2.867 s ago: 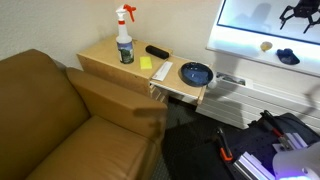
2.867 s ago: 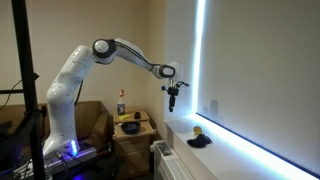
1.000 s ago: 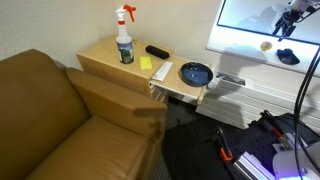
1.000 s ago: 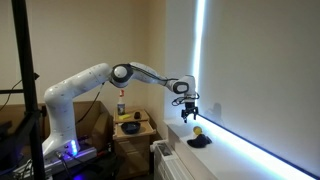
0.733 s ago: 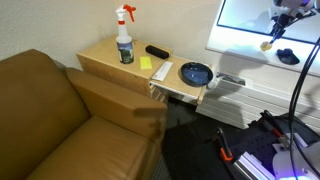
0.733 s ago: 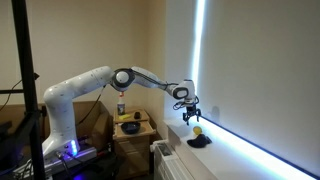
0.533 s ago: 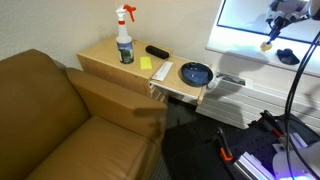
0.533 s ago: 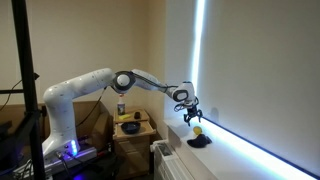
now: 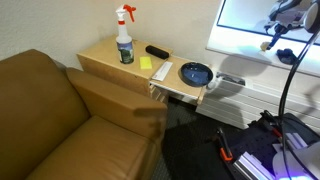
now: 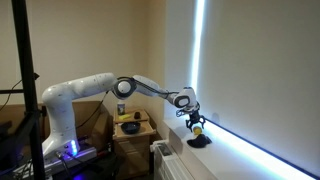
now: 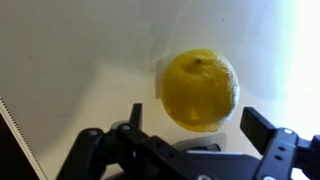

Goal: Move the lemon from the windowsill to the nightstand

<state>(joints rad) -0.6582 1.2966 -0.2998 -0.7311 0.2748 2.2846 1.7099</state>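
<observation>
The lemon (image 11: pixel 200 88) is pale yellow and lies on the white windowsill (image 11: pixel 70 60) under the bright window. In the wrist view my gripper (image 11: pixel 193 128) is open, a black finger on each side of the lemon, with gaps to both. In both exterior views the gripper (image 9: pixel 272 38) (image 10: pixel 196 122) hangs right over the lemon (image 9: pixel 266 46) (image 10: pixel 199 129) on the windowsill (image 9: pixel 245 58). The tan wooden nightstand (image 9: pixel 105 56) (image 10: pixel 135 137) stands beside the couch, well away from the gripper.
On the nightstand stand a spray bottle (image 9: pixel 124 40), a black remote (image 9: pixel 156 51) and a flat yellow pad (image 9: pixel 147 62). A blue bowl (image 9: pixel 195 73) sits on a narrow wooden shelf. A dark object (image 9: pixel 287 57) lies on the sill next to the lemon. The brown couch (image 9: pixel 60 120) fills the foreground.
My gripper has come down and across the window to the lemon and now straddles it, open. The lemon has not moved.
</observation>
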